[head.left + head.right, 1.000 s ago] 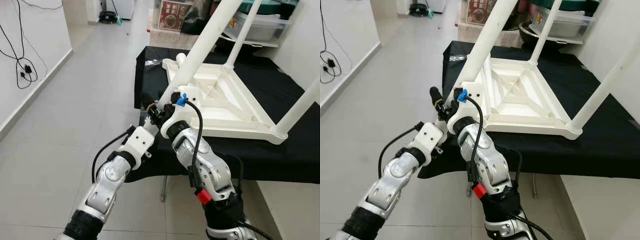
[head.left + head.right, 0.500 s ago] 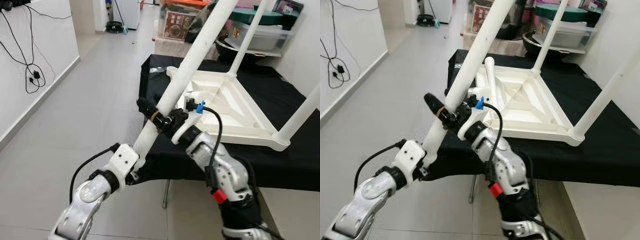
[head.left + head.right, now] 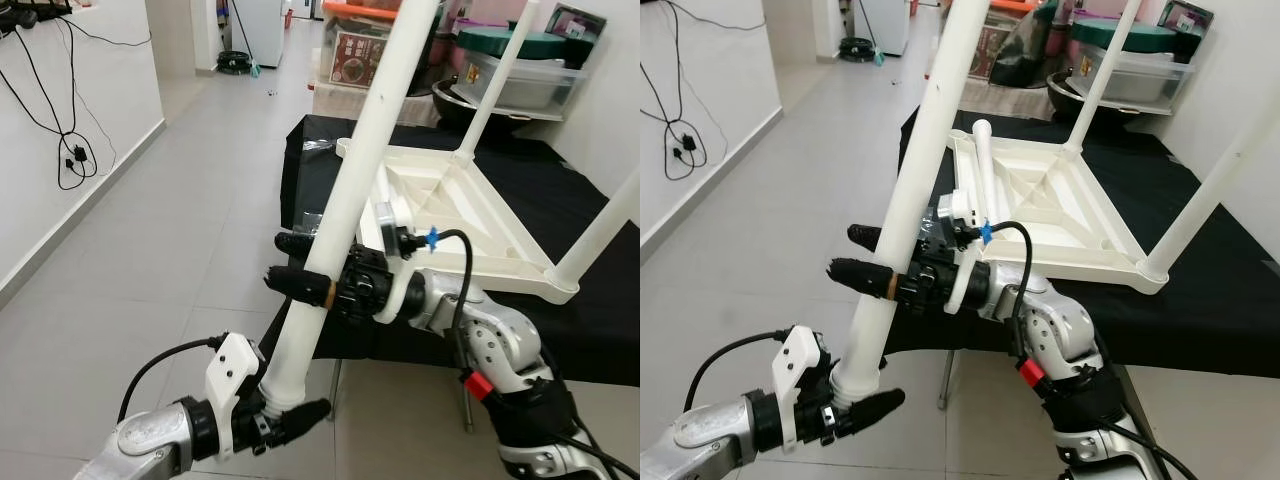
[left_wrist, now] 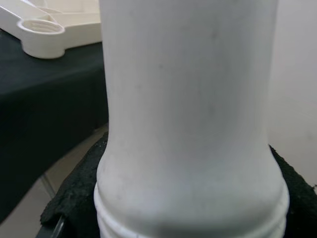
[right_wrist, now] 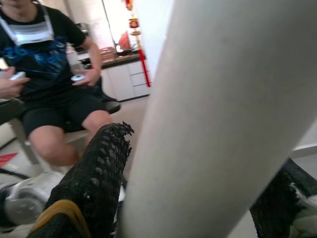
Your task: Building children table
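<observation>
Left eye view: loose leg (image 3: 345, 200) held off table edge, tilted toward 1 o'clock. Left gripper (image 3: 285, 415) clamps threaded foot end; right gripper (image 3: 300, 270) clamps mid-shaft. Tabletop (image 3: 455, 215) upside down on black cloth (image 3: 560, 170), two legs fitted. Step, judged: fitting third leg. Next: swing threaded end to free corner socket (image 3: 344, 148), at 12 o'clock from grip.

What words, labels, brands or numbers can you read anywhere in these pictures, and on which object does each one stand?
None can be read.
The printed box beyond the black-covered table carries a picture and lettering too small and blurred to read.
The white table leg held by both grippers and the upturned white tabletop are plain.
</observation>
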Tool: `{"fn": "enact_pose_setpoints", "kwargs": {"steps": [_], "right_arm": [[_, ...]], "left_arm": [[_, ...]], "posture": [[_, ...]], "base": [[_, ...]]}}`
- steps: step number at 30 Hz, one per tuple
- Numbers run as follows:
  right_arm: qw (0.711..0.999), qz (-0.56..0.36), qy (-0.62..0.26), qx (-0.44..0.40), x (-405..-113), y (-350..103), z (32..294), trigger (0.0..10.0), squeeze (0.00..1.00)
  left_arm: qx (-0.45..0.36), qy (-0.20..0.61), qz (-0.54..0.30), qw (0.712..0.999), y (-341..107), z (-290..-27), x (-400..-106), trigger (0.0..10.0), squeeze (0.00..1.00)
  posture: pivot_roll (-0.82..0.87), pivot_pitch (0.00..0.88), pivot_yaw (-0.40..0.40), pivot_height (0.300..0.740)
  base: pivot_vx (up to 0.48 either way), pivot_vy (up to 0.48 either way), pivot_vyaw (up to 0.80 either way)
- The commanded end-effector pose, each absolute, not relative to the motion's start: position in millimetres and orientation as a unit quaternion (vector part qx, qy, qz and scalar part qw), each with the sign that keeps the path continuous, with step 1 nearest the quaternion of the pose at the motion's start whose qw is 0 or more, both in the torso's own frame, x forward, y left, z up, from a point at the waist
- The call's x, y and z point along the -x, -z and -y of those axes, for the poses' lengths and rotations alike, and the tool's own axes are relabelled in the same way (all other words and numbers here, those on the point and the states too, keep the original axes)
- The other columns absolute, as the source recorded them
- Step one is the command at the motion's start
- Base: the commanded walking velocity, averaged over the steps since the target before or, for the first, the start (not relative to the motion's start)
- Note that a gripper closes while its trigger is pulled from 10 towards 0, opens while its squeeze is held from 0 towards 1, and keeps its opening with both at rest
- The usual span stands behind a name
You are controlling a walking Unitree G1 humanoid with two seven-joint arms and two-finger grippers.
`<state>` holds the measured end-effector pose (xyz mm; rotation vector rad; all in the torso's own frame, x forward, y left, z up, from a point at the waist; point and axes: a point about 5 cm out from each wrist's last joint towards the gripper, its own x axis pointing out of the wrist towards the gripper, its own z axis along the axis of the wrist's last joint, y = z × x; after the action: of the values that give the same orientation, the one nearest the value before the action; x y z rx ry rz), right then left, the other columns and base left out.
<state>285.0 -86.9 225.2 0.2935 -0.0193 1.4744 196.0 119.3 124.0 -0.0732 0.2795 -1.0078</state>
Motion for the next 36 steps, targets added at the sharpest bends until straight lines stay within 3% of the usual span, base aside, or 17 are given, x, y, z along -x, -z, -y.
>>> {"fn": "enact_pose_setpoints", "kwargs": {"steps": [1, 13, 36], "right_arm": [[0.695, 0.004, -0.707, -0.133, -278, -232, 87, 10.0, 0.0], [0.646, -0.009, -0.747, -0.156, -270, -232, 78, 10.0, 0.0], [0.636, -0.023, -0.752, -0.171, -273, -232, 65, 10.0, 0.0]], "left_arm": [[0.041, 0.499, -0.128, 0.856, -130, -115, -193, 10.0, 0.0], [0.057, 0.521, -0.139, 0.84, -134, -109, -191, 10.0, 0.0], [0.073, 0.541, -0.146, 0.825, -134, -98, -189, 10.0, 0.0]], "posture": [[0.11, 0.031, -0.112, 0.74], [0.1, 0.035, -0.108, 0.74], [0.09, 0.049, -0.108, 0.74]], "base": [[0.0, 0.0, 0.0], [0.0, 0.0, 0.0], [0.0, 0.0, 0.0]]}}
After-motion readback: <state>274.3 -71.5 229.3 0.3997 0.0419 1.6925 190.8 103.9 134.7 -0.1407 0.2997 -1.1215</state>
